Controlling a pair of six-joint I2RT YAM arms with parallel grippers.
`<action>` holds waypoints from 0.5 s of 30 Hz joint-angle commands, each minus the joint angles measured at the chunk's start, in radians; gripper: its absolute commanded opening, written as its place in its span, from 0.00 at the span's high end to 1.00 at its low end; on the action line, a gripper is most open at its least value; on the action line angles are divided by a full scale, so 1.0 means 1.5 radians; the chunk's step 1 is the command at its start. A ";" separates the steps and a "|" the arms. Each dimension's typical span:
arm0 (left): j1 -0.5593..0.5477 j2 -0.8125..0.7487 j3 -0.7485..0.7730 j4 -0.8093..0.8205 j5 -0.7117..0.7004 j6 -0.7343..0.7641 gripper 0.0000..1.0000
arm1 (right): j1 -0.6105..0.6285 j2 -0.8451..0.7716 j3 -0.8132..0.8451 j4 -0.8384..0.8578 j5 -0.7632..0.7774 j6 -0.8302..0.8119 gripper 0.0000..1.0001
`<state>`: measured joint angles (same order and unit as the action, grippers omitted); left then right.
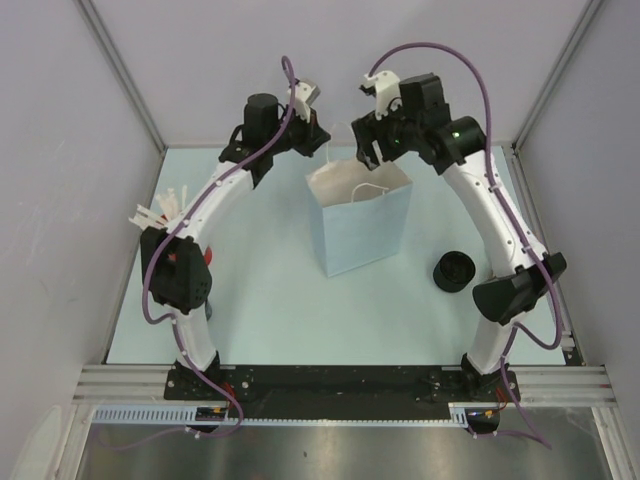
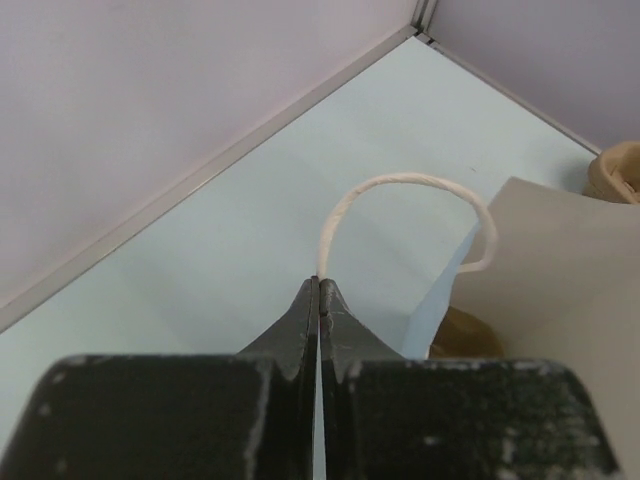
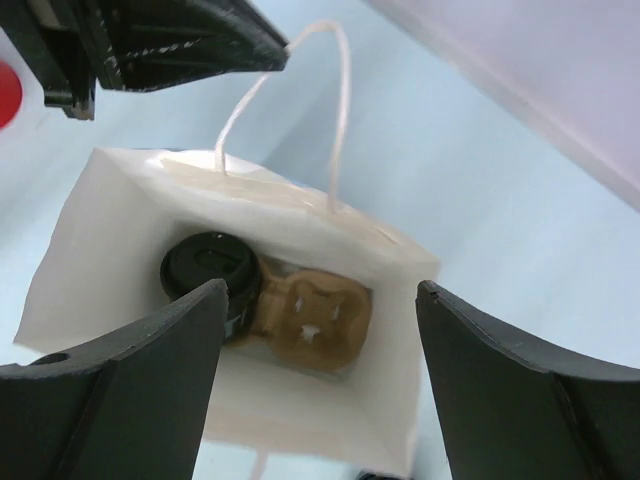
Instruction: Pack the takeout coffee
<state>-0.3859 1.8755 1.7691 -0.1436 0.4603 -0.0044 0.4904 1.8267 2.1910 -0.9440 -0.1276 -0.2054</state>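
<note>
The pale-blue paper bag [image 1: 358, 225] stands open mid-table. In the right wrist view one black takeout coffee cup with a sip lid [image 3: 208, 268] sits in a brown pulp carrier [image 3: 318, 320] at the bottom of the bag [image 3: 300, 420]. A second black cup [image 1: 453, 270] stands on the table to the right of the bag. My left gripper [image 2: 319, 285] is shut on the bag's white string handle [image 2: 400, 183], at the bag's far rim [image 1: 320, 140]. My right gripper [image 3: 320, 288] is open and empty, above the bag's mouth [image 1: 367, 152].
A red cup of white straws [image 1: 160, 212] stands at the left, behind my left arm. Grey walls enclose the table on the left, back and right. A brown pulp object [image 2: 620, 172] shows beyond the bag in the left wrist view.
</note>
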 commanded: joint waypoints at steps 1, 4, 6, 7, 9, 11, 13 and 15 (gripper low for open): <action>-0.009 -0.028 0.060 -0.009 0.009 0.019 1.00 | -0.030 -0.045 0.031 0.034 -0.030 0.009 0.19; -0.014 -0.018 0.076 -0.014 0.006 0.025 1.00 | -0.047 -0.050 0.027 0.035 -0.038 0.012 0.19; -0.017 -0.010 0.086 -0.015 0.003 0.027 1.00 | -0.056 -0.053 0.024 0.038 -0.046 0.016 0.19; -0.018 -0.009 0.090 -0.016 0.002 0.027 1.00 | -0.065 -0.057 0.020 0.042 -0.049 0.017 0.19; -0.020 -0.002 0.101 -0.019 0.002 0.026 1.00 | -0.075 -0.063 0.015 0.049 -0.055 0.022 0.19; -0.022 0.003 0.109 -0.022 0.000 0.027 1.00 | -0.085 -0.065 0.011 0.048 -0.064 0.025 0.19; -0.023 0.003 0.111 -0.026 -0.001 0.027 0.95 | -0.089 -0.070 -0.001 0.050 -0.069 0.025 0.19; -0.023 0.000 0.106 -0.028 -0.009 0.034 0.68 | -0.094 -0.076 -0.017 0.061 -0.073 0.023 0.19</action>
<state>-0.4152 1.8801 1.8874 -0.1879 0.4561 0.0322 0.3634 1.7664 2.1929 -0.8982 -0.2047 -0.1844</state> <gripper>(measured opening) 0.188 0.807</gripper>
